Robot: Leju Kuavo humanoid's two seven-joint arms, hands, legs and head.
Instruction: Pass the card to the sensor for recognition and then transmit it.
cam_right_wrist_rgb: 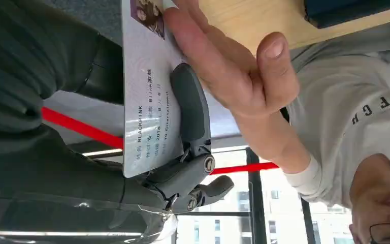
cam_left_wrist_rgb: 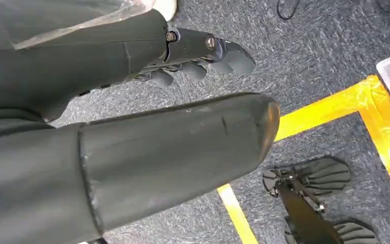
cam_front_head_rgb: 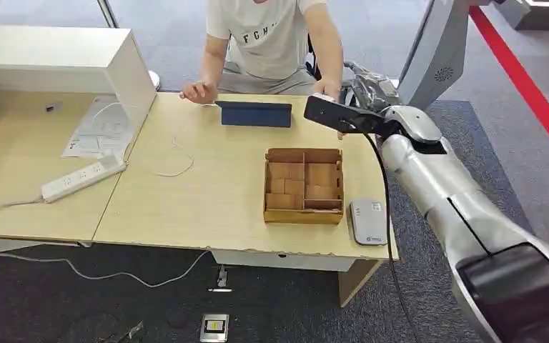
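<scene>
- Centrally on the bench point(cam_front_head_rgb: 207, 207): wooden box point(cam_front_head_rgb: 304, 186) split into compartments, several holding flat wooden blocks; exact count hard to make out.
- Just right of the box, near edge: grey card sensor point(cam_front_head_rgb: 368, 221).
- Far right, beyond the bench edge: right hand point(cam_right_wrist_rgb: 188, 152) grasping the card point(cam_right_wrist_rgb: 144, 101) between thumb and fingers, held out to the person point(cam_front_head_rgb: 275, 43).
- Person's hand point(cam_right_wrist_rgb: 223, 66) touching the card's far end; card print partly hidden by fingers.
- Left hand point(cam_left_wrist_rgb: 203, 56) hanging over carpet, fingers extended, holding nothing.
- Dark tablet point(cam_front_head_rgb: 256, 114) at far edge.
</scene>
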